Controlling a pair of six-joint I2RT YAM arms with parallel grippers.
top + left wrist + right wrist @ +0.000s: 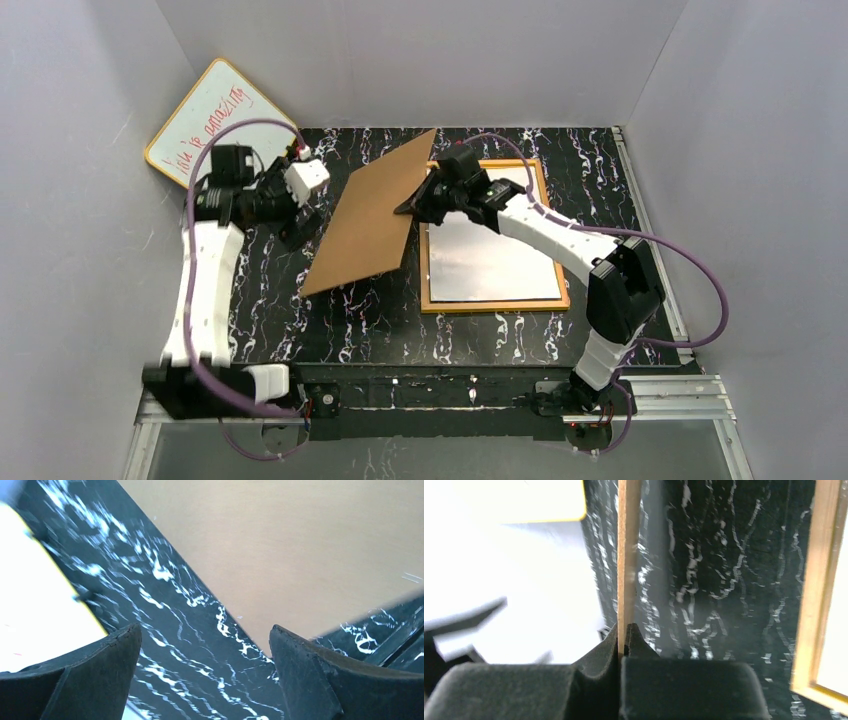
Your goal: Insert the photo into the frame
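The frame lies flat on the right half of the table, orange-brown side up. A pale grey-white sheet fills its opening; I cannot tell whether that is the photo's back or the glass, and no printed picture shows. My right gripper is shut on the right edge of the brown backing board and holds it tilted up beside the frame's left rail. In the right wrist view the board's thin edge runs between the closed fingers, with the frame's rail to the right. My left gripper stands open by the board's left edge, holding nothing.
A yellow-rimmed whiteboard with red writing leans against the back left wall, and its white face is close to my left fingers. The black marbled table is boxed in by grey walls on three sides.
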